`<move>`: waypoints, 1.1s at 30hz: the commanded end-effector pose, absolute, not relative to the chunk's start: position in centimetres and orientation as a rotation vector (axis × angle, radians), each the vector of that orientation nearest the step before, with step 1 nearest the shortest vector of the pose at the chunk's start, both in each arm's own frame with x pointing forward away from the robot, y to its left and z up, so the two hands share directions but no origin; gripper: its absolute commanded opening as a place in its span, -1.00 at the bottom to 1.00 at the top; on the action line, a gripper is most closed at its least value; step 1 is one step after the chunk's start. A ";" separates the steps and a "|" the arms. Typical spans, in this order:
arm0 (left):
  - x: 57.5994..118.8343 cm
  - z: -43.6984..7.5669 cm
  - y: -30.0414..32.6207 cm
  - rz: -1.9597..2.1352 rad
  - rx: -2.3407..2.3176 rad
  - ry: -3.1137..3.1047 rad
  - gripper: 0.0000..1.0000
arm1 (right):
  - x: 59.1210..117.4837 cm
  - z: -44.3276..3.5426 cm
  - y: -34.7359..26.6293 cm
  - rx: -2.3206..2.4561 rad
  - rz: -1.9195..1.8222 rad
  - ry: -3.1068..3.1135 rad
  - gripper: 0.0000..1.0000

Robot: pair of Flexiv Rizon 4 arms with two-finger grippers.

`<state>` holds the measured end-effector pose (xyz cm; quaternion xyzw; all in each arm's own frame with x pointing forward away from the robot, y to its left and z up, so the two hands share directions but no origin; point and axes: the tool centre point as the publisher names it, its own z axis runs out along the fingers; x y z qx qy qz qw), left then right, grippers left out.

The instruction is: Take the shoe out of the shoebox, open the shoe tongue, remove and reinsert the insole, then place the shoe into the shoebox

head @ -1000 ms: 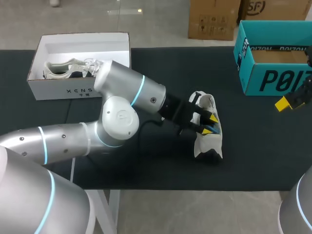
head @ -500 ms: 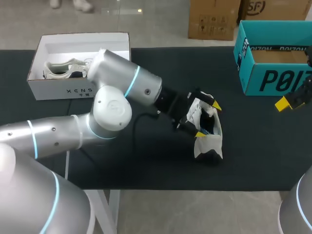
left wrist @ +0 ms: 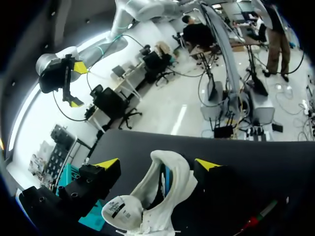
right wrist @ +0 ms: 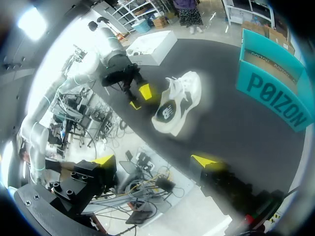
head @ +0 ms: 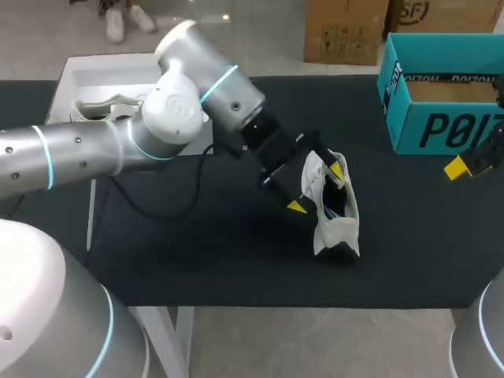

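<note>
The white shoe (head: 337, 235) sits on the desk (head: 197, 252), near the front and a little right of the middle. It looks light, soft and floppy up top, with a firmer sole. I would pinch the tongue or the heel rim gently. My left hand (head: 316, 187) is wide open with the shoe's top between its fingers, and it grips nothing. The insole is hidden inside. Farther right, my right hand (right wrist: 153, 160) is open and empty. Far left, my arm covers part of the white shoebox (head: 87, 146).

Lettering — teal box (head: 441, 130), shoe (left wrist: 165, 194) label.
</note>
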<state>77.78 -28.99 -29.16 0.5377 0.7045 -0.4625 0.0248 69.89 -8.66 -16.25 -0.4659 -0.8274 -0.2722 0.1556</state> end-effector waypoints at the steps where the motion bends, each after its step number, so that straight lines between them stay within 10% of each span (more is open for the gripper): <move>1: 78.3 -28.7 -29.5 -1.051 2.390 2.389 1.00 | 69.9 -16.3 -8.7 -1.336 -0.777 -2.369 1.00; 33: 76.3 -26.7 -28.8 -0.423 2.362 2.518 1.00 | 69.9 -16.3 -8.7 -1.336 -0.777 -2.369 1.00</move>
